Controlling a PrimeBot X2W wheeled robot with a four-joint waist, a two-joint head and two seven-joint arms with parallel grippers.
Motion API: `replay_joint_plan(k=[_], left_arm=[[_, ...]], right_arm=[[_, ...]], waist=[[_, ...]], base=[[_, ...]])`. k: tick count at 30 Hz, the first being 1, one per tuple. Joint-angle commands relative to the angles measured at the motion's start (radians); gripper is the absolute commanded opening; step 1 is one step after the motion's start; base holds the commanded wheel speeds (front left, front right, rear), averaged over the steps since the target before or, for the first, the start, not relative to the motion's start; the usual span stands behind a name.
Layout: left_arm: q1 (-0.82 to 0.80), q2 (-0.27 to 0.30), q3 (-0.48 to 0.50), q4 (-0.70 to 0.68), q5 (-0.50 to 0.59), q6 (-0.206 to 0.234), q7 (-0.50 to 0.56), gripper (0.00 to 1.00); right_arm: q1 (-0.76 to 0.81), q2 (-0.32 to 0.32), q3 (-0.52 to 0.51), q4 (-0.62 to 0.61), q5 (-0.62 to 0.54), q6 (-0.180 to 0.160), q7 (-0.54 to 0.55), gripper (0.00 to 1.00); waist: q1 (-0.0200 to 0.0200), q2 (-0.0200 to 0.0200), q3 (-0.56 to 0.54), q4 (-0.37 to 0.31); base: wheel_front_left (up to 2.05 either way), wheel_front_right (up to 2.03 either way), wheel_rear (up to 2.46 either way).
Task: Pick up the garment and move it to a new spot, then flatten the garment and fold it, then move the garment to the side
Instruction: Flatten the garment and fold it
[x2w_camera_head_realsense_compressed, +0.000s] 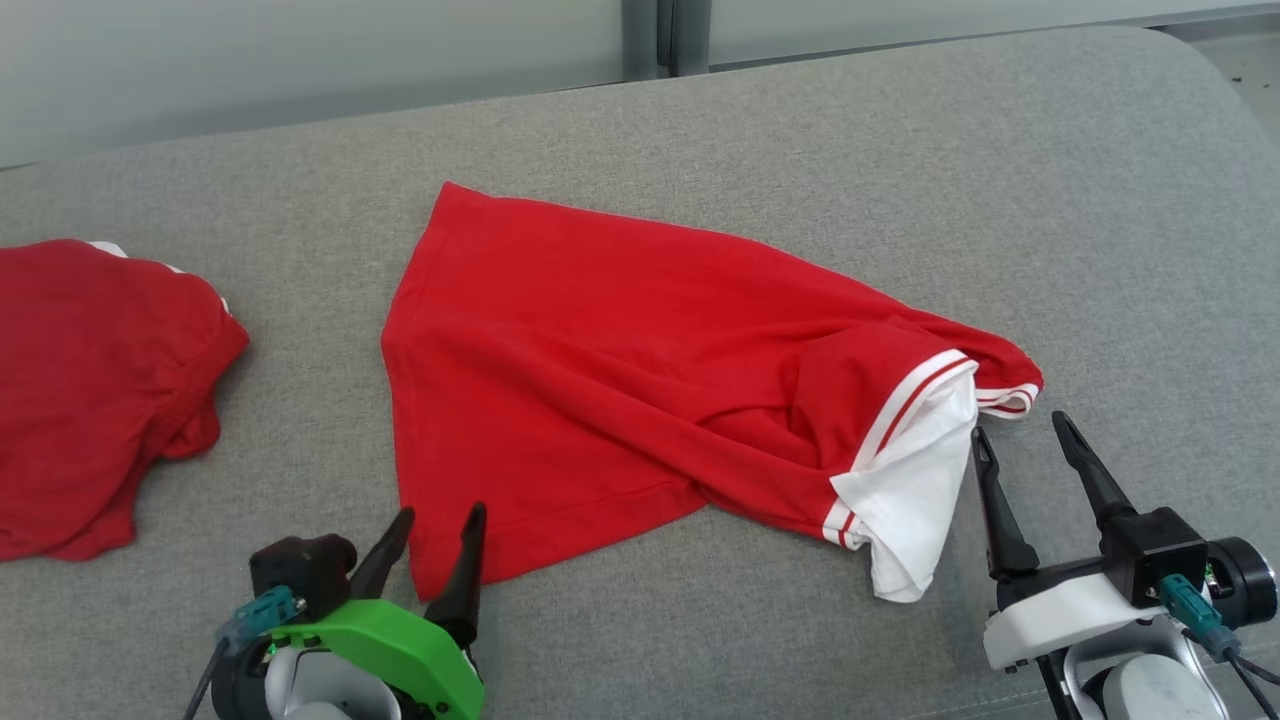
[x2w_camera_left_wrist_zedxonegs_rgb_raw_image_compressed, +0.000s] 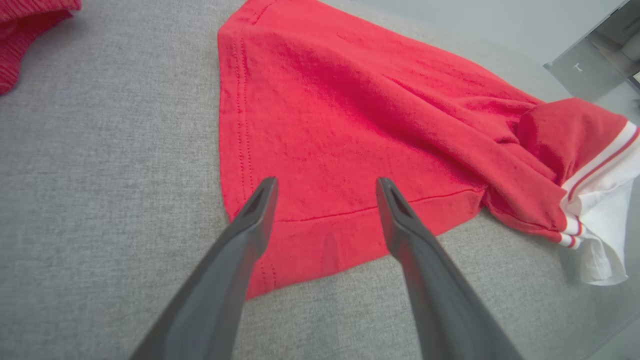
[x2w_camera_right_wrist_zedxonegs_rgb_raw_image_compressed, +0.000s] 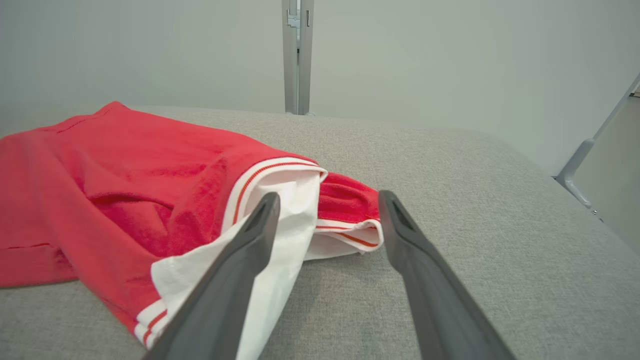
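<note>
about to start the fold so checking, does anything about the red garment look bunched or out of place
Yes. The red garment lies slanted on the grey cushion, not flat: its right end is bunched and twisted, with a white striped-trim part turned out. Its left edge lies smooth.

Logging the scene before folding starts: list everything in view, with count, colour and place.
garment: one, red with a white, red-striped end, rumpled at the middle of the cushion
second garment: one, red, bunched at the cushion's left
cushion: one, grey fabric, under both garments
wall panels: pale grey, behind the cushion
post: one, grey metal, between the panels
left claw: one, dark fingers on a green mount, open, at the garment's near hem
right claw: one, dark fingers on a white mount, open, beside the garment's white end
</note>
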Motion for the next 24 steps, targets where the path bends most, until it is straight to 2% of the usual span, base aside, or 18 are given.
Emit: replay_joint_plan(k=[1, 3, 5, 9, 13, 16, 19, 24], left_arm=[[0.035, 0.016, 0.03, -0.017, 0.015, 0.02, -0.026, 1.0], [0.055, 0.029, 0.062, -0.025, 0.037, 0.039, -0.044, 1.0], [0.084, 0.02, 0.104, -0.03, 0.045, 0.051, -0.053, 1.0], [0.136, 0.012, 0.185, -0.034, 0.121, 0.041, -0.059, 1.0], [0.206, -0.011, 0.265, -0.043, 0.223, -0.002, -0.059, 1.0], [0.247, -0.003, 0.299, -0.03, 0.297, -0.014, -0.059, 1.0], [0.307, -0.032, 0.374, -0.026, 0.37, -0.042, -0.059, 1.0], [0.386, -0.081, 0.505, -0.026, 0.467, -0.119, -0.059, 1.0]], right_arm=[[0.012, -0.009, -0.003, -0.011, -0.007, 0.0, -0.003, 1.0], [0.021, -0.012, -0.001, -0.019, -0.01, 0.0, -0.003, 1.0], [0.022, -0.016, 0.0, -0.029, -0.012, -0.001, -0.003, 1.0], [0.035, -0.024, 0.013, -0.046, -0.014, 0.0, -0.003, 1.0], [0.049, -0.037, 0.023, -0.046, -0.011, -0.001, -0.003, 1.0], [0.053, -0.043, 0.022, -0.041, -0.008, 0.0, -0.003, 1.0], [0.066, -0.05, 0.014, -0.028, -0.001, -0.001, -0.003, 1.0], [0.075, -0.051, -0.007, -0.006, 0.009, 0.0, -0.003, 1.0]], waist=[[0.0, 0.0, -0.014, 0.012], [0.0, 0.0, -0.026, 0.02], [0.0, 0.0, -0.038, 0.029], [0.0, 0.0, -0.07, 0.051], [0.0, 0.0, -0.109, 0.072], [0.0, 0.0, -0.127, 0.084], [0.0, 0.0, -0.152, 0.103], [0.0, 0.0, -0.185, 0.131]], base=[[0.0, 0.0, 0.0], [0.0, 0.0, 0.0], [0.0, 0.0, 0.0], [0.0, 0.0, 0.0], [0.0, 0.0, 0.0], [0.0, 0.0, 0.0], [0.0, 0.0, 0.0], [0.0, 0.0, 0.0]])
